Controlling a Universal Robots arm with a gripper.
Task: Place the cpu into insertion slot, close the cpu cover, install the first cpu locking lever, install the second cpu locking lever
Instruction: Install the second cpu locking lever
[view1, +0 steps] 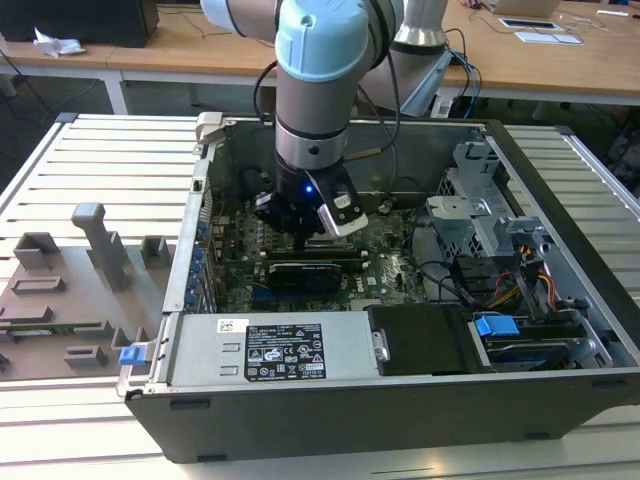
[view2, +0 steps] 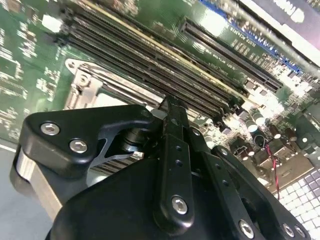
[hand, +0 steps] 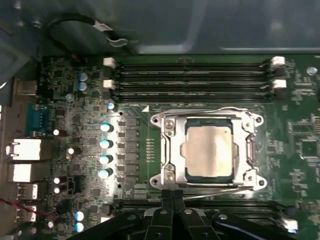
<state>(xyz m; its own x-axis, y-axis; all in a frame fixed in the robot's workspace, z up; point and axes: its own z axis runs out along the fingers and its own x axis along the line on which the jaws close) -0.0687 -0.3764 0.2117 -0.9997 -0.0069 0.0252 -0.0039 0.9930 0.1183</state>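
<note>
Sitting in its slot, the chip (hand: 208, 151) has the cover (hand: 172, 150) shut over it.
The gripper (hand: 172, 196), fingers pressed together and holding nothing, hangs beside the cover's edge on the green board (hand: 300, 130).

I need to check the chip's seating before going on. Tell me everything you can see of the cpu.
In the first wrist view the cpu is a small flat square with a pale silver-grey, dull metal top. It lies level in the socket on the green motherboard, framed by the cpu cover, whose silvery plate lies down around its edges. The gripper sits beside the socket's edge, not touching the chip.
</note>
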